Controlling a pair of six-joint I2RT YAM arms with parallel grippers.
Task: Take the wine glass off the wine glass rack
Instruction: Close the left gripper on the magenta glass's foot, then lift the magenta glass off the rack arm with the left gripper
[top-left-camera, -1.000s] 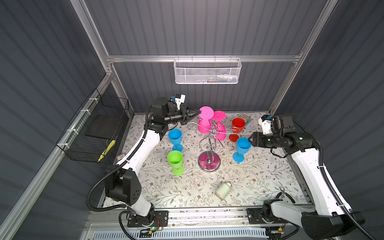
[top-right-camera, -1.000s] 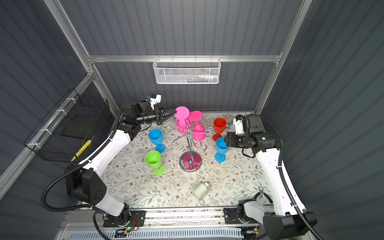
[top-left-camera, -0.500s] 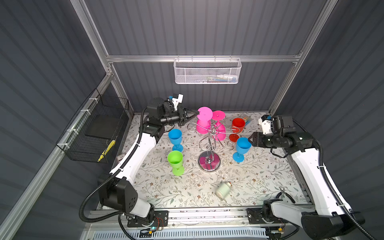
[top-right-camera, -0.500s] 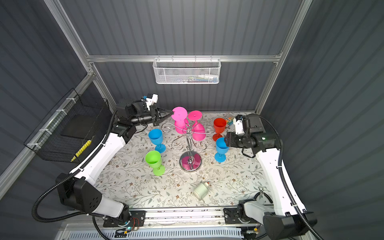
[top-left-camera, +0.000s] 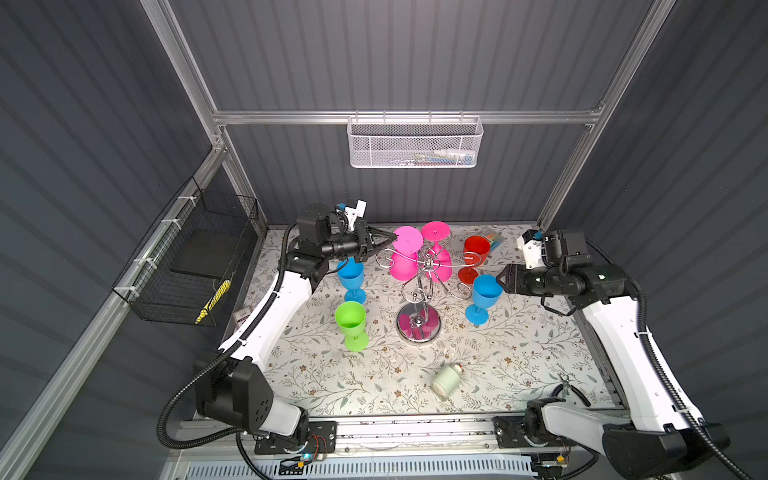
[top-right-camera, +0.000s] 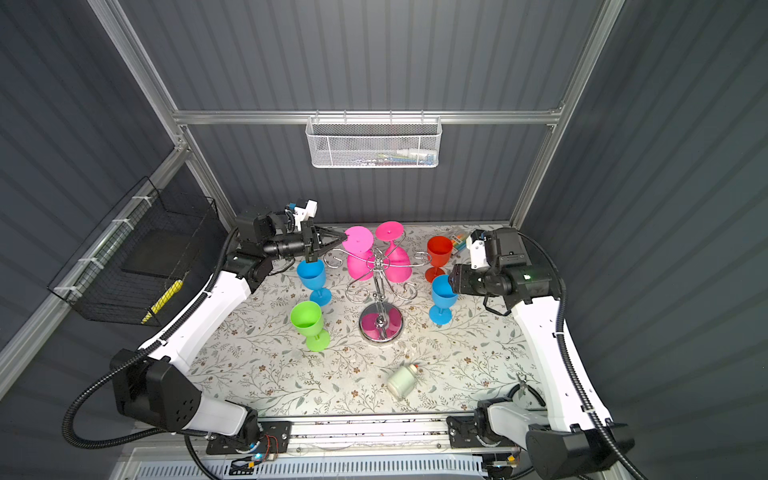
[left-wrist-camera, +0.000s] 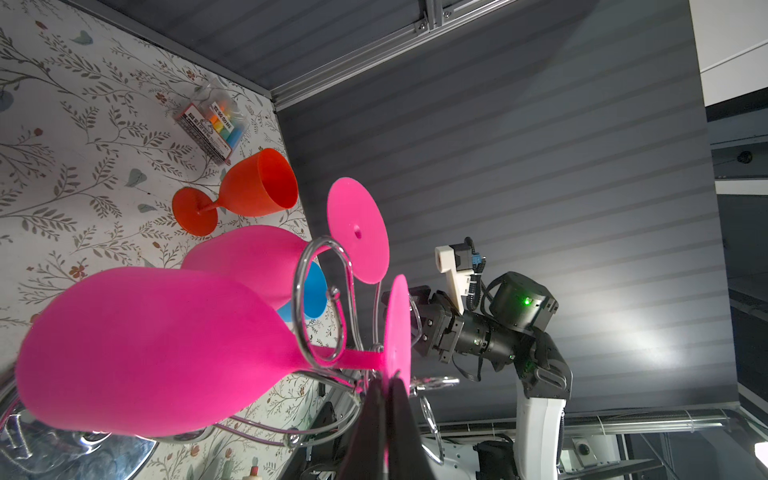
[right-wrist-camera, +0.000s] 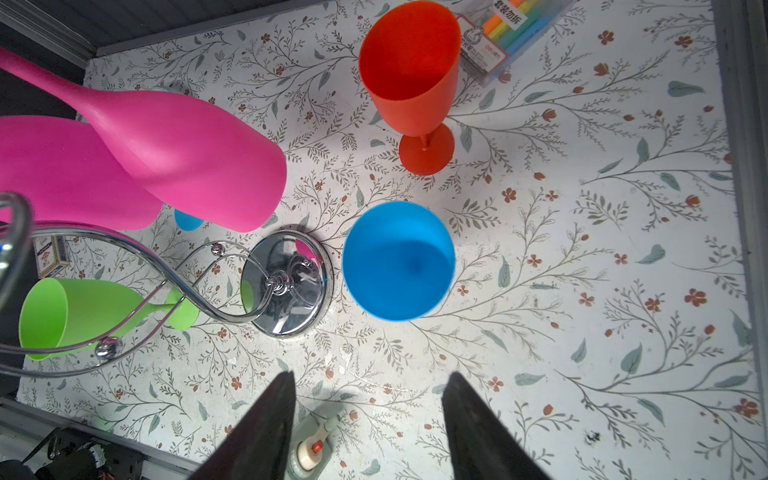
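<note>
Found the job partway along. Counted four glasses standing upright on the counter (top-left-camera: 519, 353) around the rack (top-left-camera: 419, 328): a blue glass (top-left-camera: 351, 276) and a green glass (top-left-camera: 351, 320) toward the left edge, a red glass (top-left-camera: 473, 251) and a second blue glass (top-left-camera: 485, 293) toward the right edge. Could not tell whether those ever hung on the rack.

Saw two left hanging upside down on the rack's back-edge side: a pink glass (top-left-camera: 402, 266) on the side toward the left edge and the other pink glass (top-left-camera: 441, 270) just beside it.

Noted the left claw (top-left-camera: 392, 237) squeezed fully closed on the rim of the pink glass's round foot, up at the top of the rack. Noted the right claw (right-wrist-camera: 370, 376) about half spread and empty, hanging just beside the second blue glass, apparently without touching it.

Judged the grip made but the removal not yet done, with the stem threaded through a wire loop (left-wrist-camera: 297, 286) and the foot sitting past it. Reckoned what was left: drawing the stem out through the loop's open side, clearing the wire, and setting the glass down on the counter. Expected the other pink glass to need the same, if wanted off too.
</note>
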